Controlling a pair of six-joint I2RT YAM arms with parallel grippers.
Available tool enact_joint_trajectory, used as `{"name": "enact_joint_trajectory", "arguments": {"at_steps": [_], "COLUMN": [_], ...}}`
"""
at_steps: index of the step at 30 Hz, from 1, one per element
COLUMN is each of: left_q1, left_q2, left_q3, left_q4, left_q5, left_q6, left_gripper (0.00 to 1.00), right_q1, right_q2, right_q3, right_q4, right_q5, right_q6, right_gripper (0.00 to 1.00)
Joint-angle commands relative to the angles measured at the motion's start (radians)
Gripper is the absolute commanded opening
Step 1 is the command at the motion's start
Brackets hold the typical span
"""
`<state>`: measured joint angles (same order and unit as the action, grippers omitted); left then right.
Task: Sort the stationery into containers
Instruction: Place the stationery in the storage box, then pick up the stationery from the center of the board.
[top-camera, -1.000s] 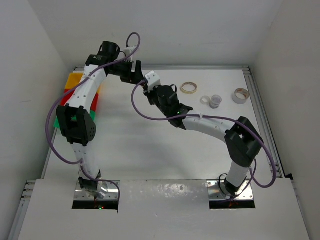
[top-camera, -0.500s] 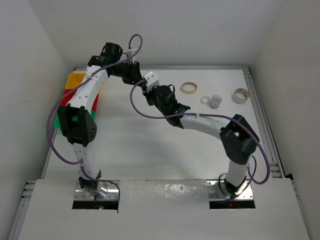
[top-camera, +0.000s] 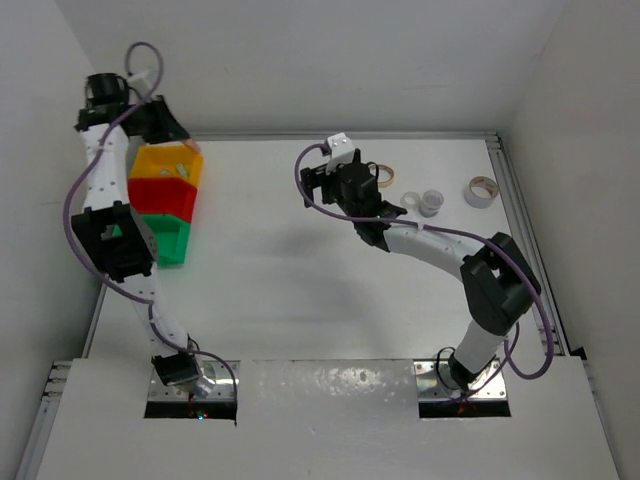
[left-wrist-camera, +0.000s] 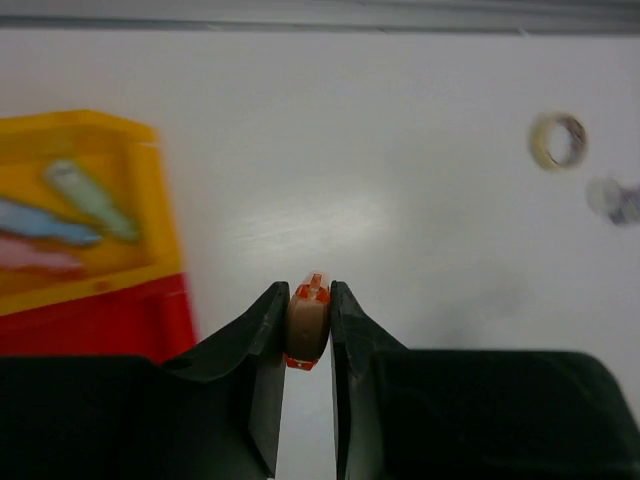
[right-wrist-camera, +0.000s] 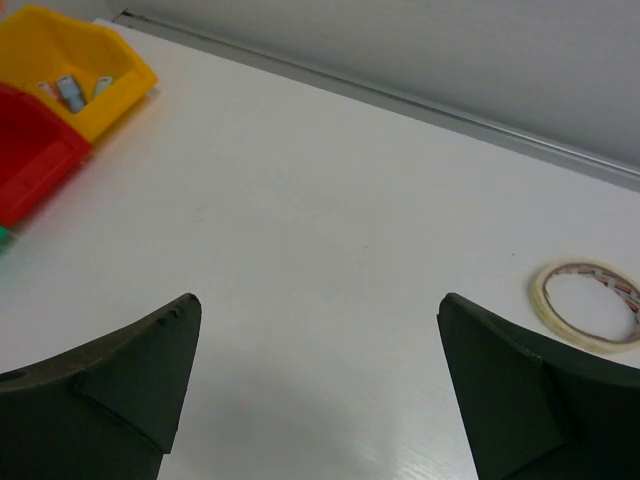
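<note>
The right gripper (right-wrist-camera: 318, 300) hung with its fingers spread wide over the white table (right-wrist-camera: 330, 190), a tan tape ring (right-wrist-camera: 585, 340) lying just beyond. Farther back, the left gripper (left-wrist-camera: 307, 292) pinched a small orange-tipped capsule (left-wrist-camera: 307, 325) near the yellow bin (left-wrist-camera: 152, 215), which held a few pale capsules (left-wrist-camera: 92, 198).

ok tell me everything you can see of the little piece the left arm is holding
The piece is a small capsule-shaped thing with a tan body and an orange cap at each end, plastic by the look of it. It stands roughly upright in the left wrist view, pinched at its sides between the two dark fingers of the left end effector. Only the fingers touch it. Behind it lies the white table, with the yellow bin off to one side, apart from it.
</note>
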<state>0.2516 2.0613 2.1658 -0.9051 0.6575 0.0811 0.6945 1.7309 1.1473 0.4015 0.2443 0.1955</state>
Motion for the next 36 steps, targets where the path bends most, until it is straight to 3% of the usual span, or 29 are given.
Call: {"name": "enact_joint_trajectory", "arguments": {"at_steps": [1, 8, 16, 17, 21, 27, 28, 29, 31, 32, 33, 34, 35, 36], "left_q1": [0.121, 0.187, 0.195, 0.195, 0.199, 0.199, 0.199, 0.199, 0.195, 0.190, 0.187, 0.173, 0.166, 0.158], "left_q2": [0.100, 0.217, 0.324, 0.330, 0.349, 0.303, 0.290, 0.264, 0.225, 0.211, 0.195, 0.165, 0.148, 0.132], "left_q3": [0.110, 0.141, 0.121, 0.120, 0.121, 0.109, 0.109, 0.106, 0.103, 0.103, 0.103, 0.097, 0.094, 0.085], "left_q4": [0.067, 0.254, 0.310, 0.316, 0.316, 0.325, 0.334, 0.340, 0.348, 0.350, 0.345, 0.341, 0.339, 0.333], "left_q5": [-0.068, -0.171, -0.168, -0.170, -0.168, -0.222, -0.231, -0.231, -0.237, -0.237, -0.237, -0.233, -0.230, -0.226], "left_q6": [-0.035, -0.070, -0.103, -0.101, -0.086, -0.049, -0.047, -0.047, -0.052, -0.052, -0.052, -0.052, -0.046, -0.041], "left_gripper": [0.00, 0.00, 0.00, 0.03, 0.47, 0.78, 0.79, 0.81, 0.82, 0.82, 0.80, 0.76, 0.64, 0.58], "right_q1": [-0.032, -0.085, -0.119, -0.124, -0.142, -0.225, -0.243, -0.284, -0.361, -0.386, -0.415, -0.470, -0.493, -0.510], "right_q2": [-0.059, -0.073, -0.100, -0.103, -0.128, -0.156, -0.154, -0.157, -0.162, -0.165, -0.165, -0.157, -0.153, -0.145], "right_q3": [-0.032, -0.046, -0.083, -0.086, -0.081, -0.015, -0.005, 0.005, -0.006, -0.011, -0.017, -0.023, -0.029, -0.031], "right_q4": [-0.009, -0.133, -0.191, -0.196, -0.242, -0.438, -0.470, -0.498, -0.561, -0.581, -0.610, -0.621, -0.642, -0.650], "right_q5": [0.027, 0.078, 0.098, 0.101, 0.107, 0.138, 0.135, 0.138, 0.148, 0.148, 0.147, 0.147, 0.167, 0.187], "right_q6": [0.074, 0.104, 0.110, 0.111, 0.116, 0.177, 0.188, 0.221, 0.299, 0.329, 0.352, 0.375, 0.401, 0.404], "right_gripper": [0.99, 0.99, 0.99, 0.99, 0.99, 0.98, 0.89, 0.52, 0.05, 0.03, 0.05, 0.13, 0.44, 0.54]}}
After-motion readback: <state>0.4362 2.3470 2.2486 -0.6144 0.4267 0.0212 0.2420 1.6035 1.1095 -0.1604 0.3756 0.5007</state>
